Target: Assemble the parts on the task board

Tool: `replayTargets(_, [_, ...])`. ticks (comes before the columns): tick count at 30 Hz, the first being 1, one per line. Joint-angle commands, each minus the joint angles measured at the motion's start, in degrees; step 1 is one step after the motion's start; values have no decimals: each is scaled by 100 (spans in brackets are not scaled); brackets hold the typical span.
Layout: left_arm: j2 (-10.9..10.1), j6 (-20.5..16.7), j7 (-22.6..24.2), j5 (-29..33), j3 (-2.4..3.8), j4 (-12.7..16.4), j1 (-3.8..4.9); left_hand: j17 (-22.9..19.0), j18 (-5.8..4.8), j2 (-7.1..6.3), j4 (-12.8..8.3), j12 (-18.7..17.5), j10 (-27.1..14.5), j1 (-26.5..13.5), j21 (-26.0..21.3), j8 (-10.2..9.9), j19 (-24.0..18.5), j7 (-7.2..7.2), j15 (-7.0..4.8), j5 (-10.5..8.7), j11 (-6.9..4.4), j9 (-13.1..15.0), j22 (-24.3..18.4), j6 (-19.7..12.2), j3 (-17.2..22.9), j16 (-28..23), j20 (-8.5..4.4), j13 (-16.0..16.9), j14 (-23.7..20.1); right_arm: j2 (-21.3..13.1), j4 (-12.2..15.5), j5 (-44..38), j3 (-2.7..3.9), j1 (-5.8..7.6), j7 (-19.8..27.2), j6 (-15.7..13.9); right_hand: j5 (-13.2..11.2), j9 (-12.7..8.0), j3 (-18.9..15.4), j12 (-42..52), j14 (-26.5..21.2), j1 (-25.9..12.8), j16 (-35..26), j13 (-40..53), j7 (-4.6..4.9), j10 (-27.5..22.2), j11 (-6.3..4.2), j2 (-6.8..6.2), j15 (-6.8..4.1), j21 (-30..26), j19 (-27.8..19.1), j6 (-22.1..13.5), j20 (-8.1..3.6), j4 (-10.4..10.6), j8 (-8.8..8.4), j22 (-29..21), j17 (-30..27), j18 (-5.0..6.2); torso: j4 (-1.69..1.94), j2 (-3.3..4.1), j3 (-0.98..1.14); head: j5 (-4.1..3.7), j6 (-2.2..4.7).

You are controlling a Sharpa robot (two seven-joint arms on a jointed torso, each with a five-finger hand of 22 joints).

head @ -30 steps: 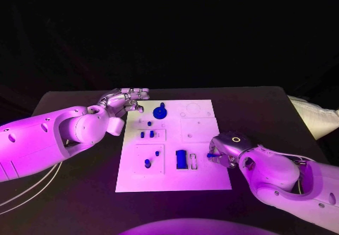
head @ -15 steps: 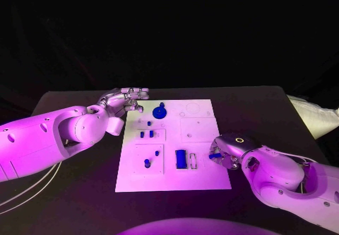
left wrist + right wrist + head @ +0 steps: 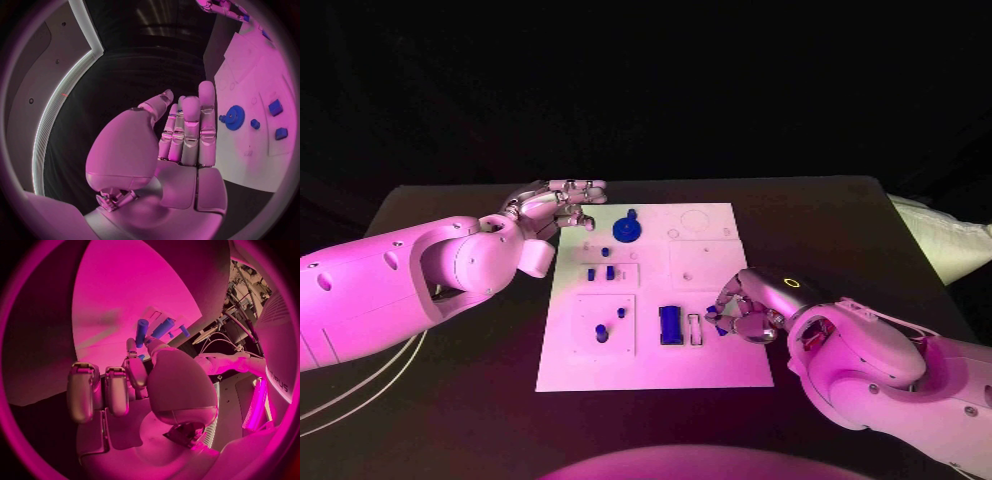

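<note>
Head view, task board (image 3: pixel 718 370): white plate at the table centre, used as the landmark below
Head view, progress: judged part-way; a blue gear (image 3: pixel 627 231) sits at the board's far end, small blue pegs (image 3: pixel 599 273) stand in its middle left block, a blue bar (image 3: pixel 671 324) stands near its near centre; several outlined seats on the far right of the board look unfilled
Head view, right hand (image 3: pixel 744 312): over the board's near right edge, fingers closed on a small blue part (image 3: pixel 720 322) just beside the bar
Head view, left hand (image 3: pixel 563 205): off the board's far left corner, near the gear, apart from it
Left wrist view, left hand (image 3: pixel 181 135): fingers straight and side by side, holding nothing; gear (image 3: pixel 235 117) lies to the right of the fingers, not touched
Right wrist view, right hand (image 3: pixel 140 380): pinches a blue peg-like part (image 3: pixel 142 330) at the fingertips over the board; a second blue piece (image 3: pixel 164 327) is beside it, and whether it is also held cannot be told
</note>
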Motion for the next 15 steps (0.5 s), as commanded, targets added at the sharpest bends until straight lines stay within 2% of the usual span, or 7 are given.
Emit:
replayTargets(1, [8, 111, 11, -44, 4, 29, 2, -5, 64, 25, 2, 32, -39, -40, -19, 37, -28, -9, 8, 35, -7, 8, -9, -26, -33, 29, -9, -6, -29, 58, -41, 405, 0, 4, -21, -376, 70, -21, -48, 53, 515, -81, 36, 45, 5, -12, 2, -68, -44, 32, 78, -20, -60, 75, -38, 241, 1043, -73, -9, -4, -2, 18, -12])
replayTargets(4, [10, 114, 7, -50, 4, 42, 2, -12, 64, 27, -4, 39, -42, -33, -18, 42, -30, -10, 8, 36, -8, 9, -10, -28, -32, 29, -9, -6, -32, 135, -95, 577, -1, 7, -27, -376, 214, -9, -104, 83, 518, -114, 46, 72, -6, 5, -7, -77, -53, 44, 88, 1, -68, 113, -35, 260, 1056, -76, -7, -5, 2, 20, -14])
replayTargets(8, [12, 119, 0, -53, 4, 51, 2, -12, 64, 27, -4, 39, -42, -33, -18, 42, -30, -10, 8, 36, -8, 9, -10, -28, -32, 29, -9, -6, -32, 245, -168, 670, -3, 9, -29, -331, 262, -3, -123, 105, 521, -119, 53, 89, -11, 15, -11, -70, -56, 51, 94, 10, -71, 124, -32, 273, 1066, -79, -15, -1, 7, 30, -11])
replayTargets(15, [10, 128, -14, -67, 4, 59, 3, -12, 64, 27, -4, 39, -42, -33, -18, 42, -30, -10, 8, 36, -8, 9, -10, -28, -32, 29, -9, -6, -32, 401, -292, 766, -19, -3, -51, 31, 334, 24, -142, 122, 518, -83, 44, 106, -38, 32, -32, -34, -71, 58, 100, 64, -76, 111, -3, 284, 1052, -81, -17, -4, 12, 52, -29])
